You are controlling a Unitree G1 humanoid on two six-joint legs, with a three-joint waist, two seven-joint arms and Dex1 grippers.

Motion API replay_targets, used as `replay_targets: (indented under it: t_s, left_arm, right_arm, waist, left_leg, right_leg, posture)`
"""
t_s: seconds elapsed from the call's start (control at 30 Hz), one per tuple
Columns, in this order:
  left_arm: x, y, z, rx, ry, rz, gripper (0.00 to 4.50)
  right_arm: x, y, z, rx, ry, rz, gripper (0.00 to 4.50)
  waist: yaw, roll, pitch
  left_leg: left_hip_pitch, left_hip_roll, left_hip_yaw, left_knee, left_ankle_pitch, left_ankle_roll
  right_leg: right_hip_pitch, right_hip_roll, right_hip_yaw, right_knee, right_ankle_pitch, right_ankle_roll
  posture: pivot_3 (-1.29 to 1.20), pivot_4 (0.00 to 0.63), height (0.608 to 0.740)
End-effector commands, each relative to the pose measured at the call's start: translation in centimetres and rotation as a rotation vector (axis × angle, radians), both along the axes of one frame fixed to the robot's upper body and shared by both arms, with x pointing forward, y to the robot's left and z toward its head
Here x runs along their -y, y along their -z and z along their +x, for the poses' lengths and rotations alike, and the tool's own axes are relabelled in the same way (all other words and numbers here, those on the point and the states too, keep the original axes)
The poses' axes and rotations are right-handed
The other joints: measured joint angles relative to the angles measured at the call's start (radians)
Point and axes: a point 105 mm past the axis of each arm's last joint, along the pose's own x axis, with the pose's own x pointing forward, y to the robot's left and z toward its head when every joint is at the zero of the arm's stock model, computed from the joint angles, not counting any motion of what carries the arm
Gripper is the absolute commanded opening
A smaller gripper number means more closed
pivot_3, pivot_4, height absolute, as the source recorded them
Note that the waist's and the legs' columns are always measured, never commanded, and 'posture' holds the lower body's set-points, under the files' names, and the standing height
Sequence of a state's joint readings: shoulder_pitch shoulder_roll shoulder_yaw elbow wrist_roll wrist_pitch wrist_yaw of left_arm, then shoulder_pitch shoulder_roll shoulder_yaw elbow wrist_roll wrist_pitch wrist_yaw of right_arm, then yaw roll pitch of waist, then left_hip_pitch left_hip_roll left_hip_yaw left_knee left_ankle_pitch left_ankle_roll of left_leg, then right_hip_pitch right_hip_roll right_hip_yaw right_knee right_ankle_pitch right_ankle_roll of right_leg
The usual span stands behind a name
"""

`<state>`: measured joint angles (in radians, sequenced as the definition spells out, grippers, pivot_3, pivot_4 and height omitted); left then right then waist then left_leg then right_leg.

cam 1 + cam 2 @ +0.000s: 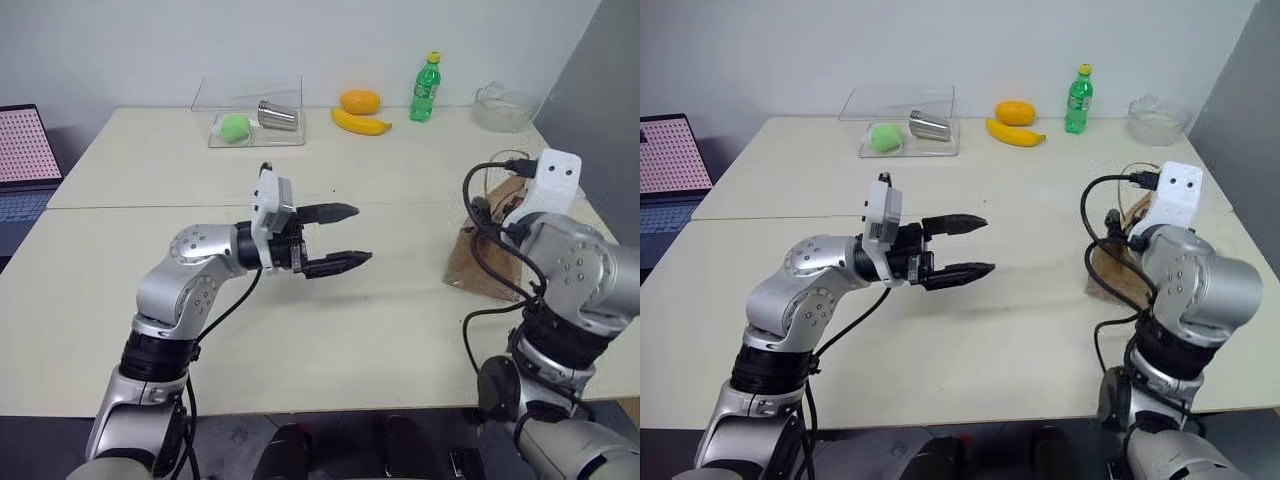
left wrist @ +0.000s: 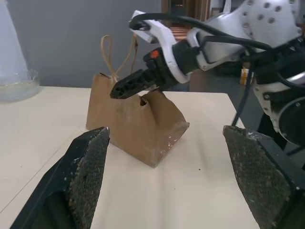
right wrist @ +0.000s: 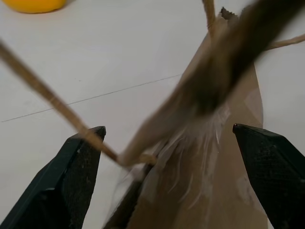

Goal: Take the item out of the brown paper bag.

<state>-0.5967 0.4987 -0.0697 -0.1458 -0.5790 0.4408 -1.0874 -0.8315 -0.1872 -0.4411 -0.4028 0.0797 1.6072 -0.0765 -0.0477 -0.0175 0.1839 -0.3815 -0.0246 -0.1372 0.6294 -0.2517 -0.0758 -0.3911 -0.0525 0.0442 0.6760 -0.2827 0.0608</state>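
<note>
The bag (image 2: pixel 136 126) stands on the table (image 1: pixel 380 330), slumped and creased, its two loop handles (image 2: pixel 112 55) rising from the top edge. The right gripper (image 2: pixel 125 88) is at the bag's mouth with its jaws spread wide; in its wrist view the bag's crumpled top edge lies between the two fingers (image 3: pixel 71 176), a handle strand crosses in front of one of them, and nothing is pinched. The item cannot be seen; whether it sits inside the bag cannot be told.

The left gripper (image 1: pixel 340 238) hangs over the middle of the table, well apart from the bag, pointing level toward it. Its jaws are also spread and empty, and in its wrist view the bag and the right gripper show in the gap between the fingers (image 2: pixel 88 164).
</note>
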Motion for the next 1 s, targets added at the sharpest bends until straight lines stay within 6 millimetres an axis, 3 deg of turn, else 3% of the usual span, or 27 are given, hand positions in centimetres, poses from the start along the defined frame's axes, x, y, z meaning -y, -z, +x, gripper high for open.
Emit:
replay_targets:
  t_s: [0.03,0.27,0.37,0.73,0.9,1.0]
  left_arm:
    - [0.3,-0.8,-0.2,0.055,0.024,-0.005,4.01]
    - [0.6,-0.6,0.0,0.067,0.019,-0.01,4.01]
    - [0.8,-0.4,0.0,0.07,0.015,-0.016,4.06]
    - [0.7,-0.7,0.5,0.084,-0.007,-0.027,4.06]
    - [0.3,-0.9,0.8,0.072,-0.029,-0.032,4.06]
    - [-0.2,-0.8,0.9,0.057,-0.044,-0.031,4.06]
  right_arm:
    - [0.5,-0.6,0.6,-0.018,0.005,0.0,4.5]
    - [1.0,-0.5,1.4,-0.082,-0.025,-0.024,4.5]
    - [1.2,-0.4,1.8,-0.112,-0.037,-0.029,3.94]
    - [1.5,0.1,2.0,-0.138,-0.034,0.014,0.06]
    - [0.1,-1.7,1.9,-0.097,-0.187,-0.071,0.02]
    - [-1.9,-2.7,1.5,-0.079,-0.357,-0.13,0.02]
  waist:
    - [-0.003,0.0,0.0]
    - [-0.007,0.0,0.0]
    - [-0.008,0.0,0.0]
    - [-0.009,0.0,0.0]
    - [-0.01,0.003,0.002]
    - [-0.011,0.003,0.002]
  left_leg:
    - [0.0,0.0,0.0,0.0,0.0,0.0]
    - [0.0,0.0,0.0,0.0,0.0,0.0]
    - [0.0,0.0,0.001,0.0,0.0,0.0]
    - [-0.001,0.0,0.001,0.0,0.0,0.0]
    - [-0.001,0.0,0.001,0.0,0.0,0.0]
    - [-0.001,0.0,0.001,0.0,0.0,0.0]
  right_leg:
    - [0.0,0.0,0.0,0.0,0.0,0.0]
    - [0.0,0.0,0.001,0.0,0.0,0.0]
    - [0.0,0.0,0.001,0.0,0.0,0.0]
    - [0.0,0.0,0.001,0.0,0.0,0.0]
    - [-0.001,0.0,0.001,0.0,0.0,0.0]
    - [-0.001,0.0,0.001,0.0,0.0,0.0]
  posture:
    - [0.0,0.15,0.74]
    - [0.0,0.15,0.74]
    - [0.0,0.15,0.74]
    - [0.0,0.15,0.74]
    - [0.0,0.15,0.74]
    - [0.0,0.15,0.74]
